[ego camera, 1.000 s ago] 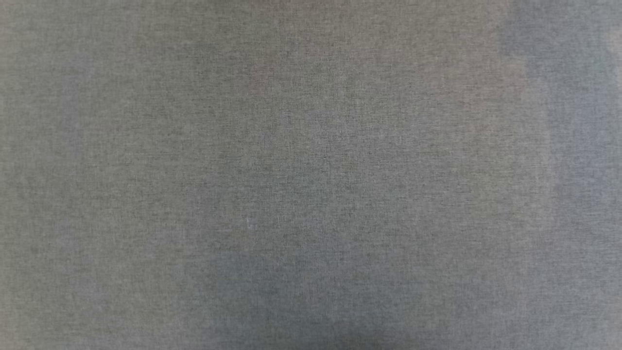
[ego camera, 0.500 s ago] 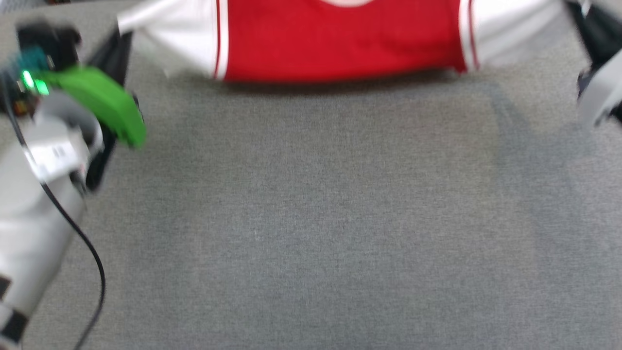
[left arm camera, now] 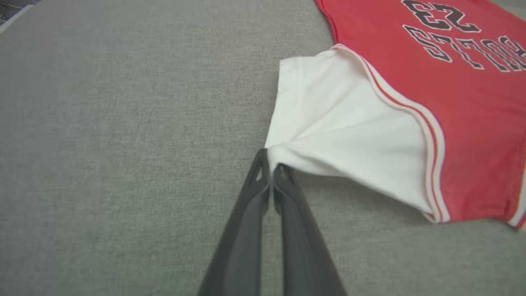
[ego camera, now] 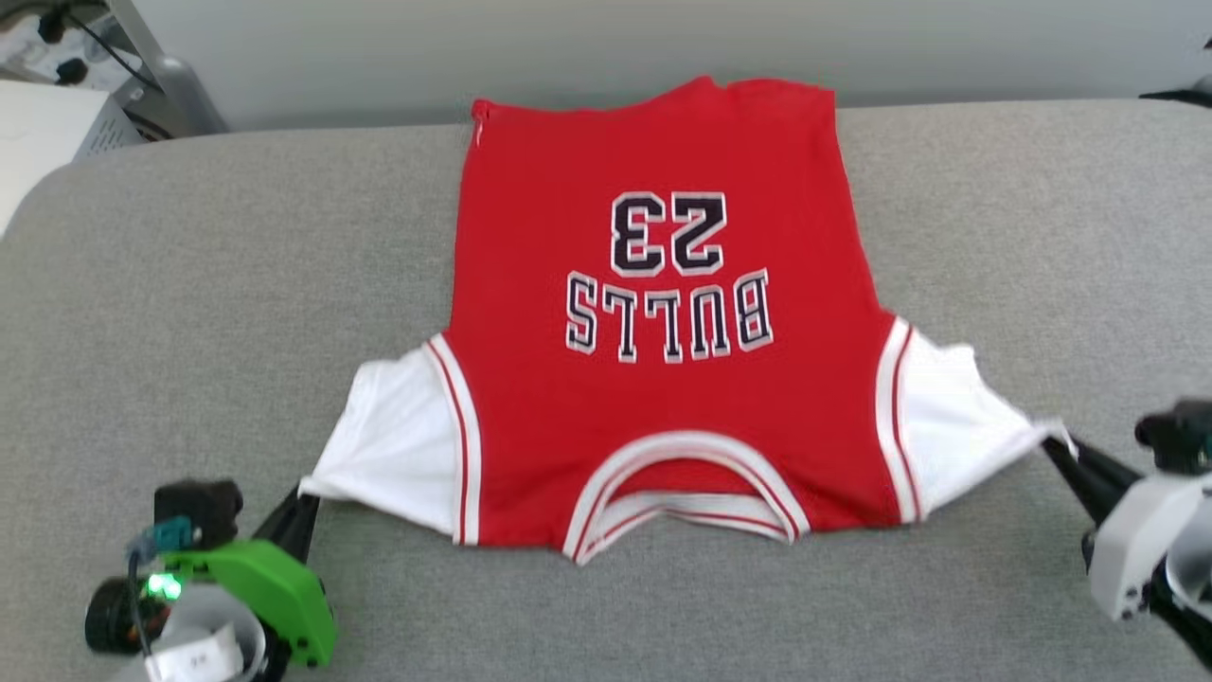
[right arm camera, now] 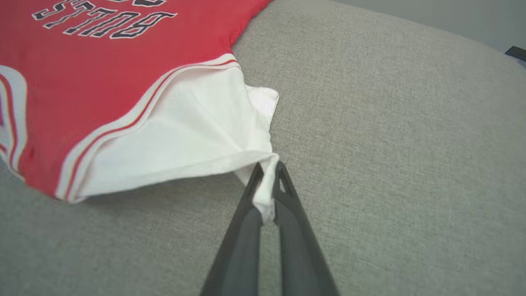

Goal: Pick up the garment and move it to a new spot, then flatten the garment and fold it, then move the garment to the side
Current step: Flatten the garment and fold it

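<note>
at the middle of the grey desk (ego camera: 189, 284), seeing the garment (ego camera: 663, 417) spread flat, print side up, collar near, hem far, "bulls 23" reading upside down from the head view. pinched at the tip of the left sleeve (ego camera: 398, 445) by the left claw (ego camera: 305, 494), clenched on the white cloth, low over the desk at near left. pinched likewise at the tip of the right sleeve (ego camera: 956, 417) by the right claw (ego camera: 1053, 445), clamped with a fold of white fabric between its fingers, at near right. drawn outward into points at both tips.
</note>
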`<state>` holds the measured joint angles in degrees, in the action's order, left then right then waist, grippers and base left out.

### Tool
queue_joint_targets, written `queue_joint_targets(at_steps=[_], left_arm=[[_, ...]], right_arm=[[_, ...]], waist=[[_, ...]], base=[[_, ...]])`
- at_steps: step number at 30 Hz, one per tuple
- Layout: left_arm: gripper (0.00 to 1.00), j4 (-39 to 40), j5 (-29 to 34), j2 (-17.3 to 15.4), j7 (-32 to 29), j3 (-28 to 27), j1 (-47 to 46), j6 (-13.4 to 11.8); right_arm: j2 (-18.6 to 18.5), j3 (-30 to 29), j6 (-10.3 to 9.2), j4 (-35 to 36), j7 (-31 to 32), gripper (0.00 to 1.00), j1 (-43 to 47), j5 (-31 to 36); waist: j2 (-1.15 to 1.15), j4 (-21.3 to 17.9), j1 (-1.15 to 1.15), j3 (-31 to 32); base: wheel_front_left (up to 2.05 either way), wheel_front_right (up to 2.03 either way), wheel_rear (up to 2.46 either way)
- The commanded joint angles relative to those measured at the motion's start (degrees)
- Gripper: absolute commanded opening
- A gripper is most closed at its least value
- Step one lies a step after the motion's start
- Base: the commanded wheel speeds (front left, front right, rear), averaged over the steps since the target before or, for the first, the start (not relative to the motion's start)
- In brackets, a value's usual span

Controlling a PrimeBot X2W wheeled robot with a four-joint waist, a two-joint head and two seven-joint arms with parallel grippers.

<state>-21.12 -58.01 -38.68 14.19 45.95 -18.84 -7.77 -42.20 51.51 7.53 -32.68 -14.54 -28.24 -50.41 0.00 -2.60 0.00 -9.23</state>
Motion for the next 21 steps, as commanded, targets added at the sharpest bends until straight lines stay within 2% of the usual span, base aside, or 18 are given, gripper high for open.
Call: queue_joint_targets(at_steps=[1,6,11,16,17,18,19,21], left_arm=[[0.00,0.6,-1.3,-0.7,0.5,-1.0,2.9,-1.0],[0.00,3.2,-2.1,-1.2,0.7,-2.9,10.9,-4.2],[0.00,5.6,-1.8,-1.4,0.8,-5.3,16.5,-5.5],[0.00,7.6,-0.1,-0.7,0.8,-7.0,18.0,-6.2],[0.00,8.0,0.3,-0.7,0.8,-7.2,17.9,-6.3],[0.00,8.4,0.9,-0.6,0.8,-7.3,17.6,-6.4],[0.00,8.9,1.3,-0.6,0.8,-7.5,17.3,-6.5],[0.00,9.9,2.3,-0.5,0.8,-7.7,16.5,-6.8]], right_arm=[[0.0,-1.1,-0.04,-0.1,-0.4,0.00,2.8,0.0],[0.0,-7.5,-0.04,0.8,-0.4,0.00,12.4,1.6],[-0.1,-11.5,-0.04,2.7,-0.4,0.00,20.1,1.4],[0.3,-14.0,-0.04,4.4,1.3,0.00,22.2,1.7],[0.3,-14.5,-0.04,4.7,1.8,0.25,22.1,1.8],[0.3,-15.1,-0.04,4.9,2.7,0.82,22.0,2.0],[0.2,-15.6,-0.04,5.2,3.3,1.00,21.8,2.3],[-0.5,-16.8,-0.04,5.9,4.7,1.00,21.1,2.9]], waist=[[0.00,-0.2,0.00,1.5],[0.00,-0.2,0.00,2.7],[0.00,-0.3,0.00,2.8],[0.00,0.1,0.00,2.4],[0.00,0.2,0.00,2.3],[0.00,0.4,0.00,2.2],[0.00,0.6,0.00,2.0],[0.00,1.1,0.00,1.6]], base=[[0.00,0.00,0.00],[0.00,0.00,0.00],[0.00,0.00,0.00],[0.00,0.00,0.00],[0.00,0.00,0.00],[0.00,0.00,0.00],[0.00,0.00,0.00],[0.00,0.00,0.00]])
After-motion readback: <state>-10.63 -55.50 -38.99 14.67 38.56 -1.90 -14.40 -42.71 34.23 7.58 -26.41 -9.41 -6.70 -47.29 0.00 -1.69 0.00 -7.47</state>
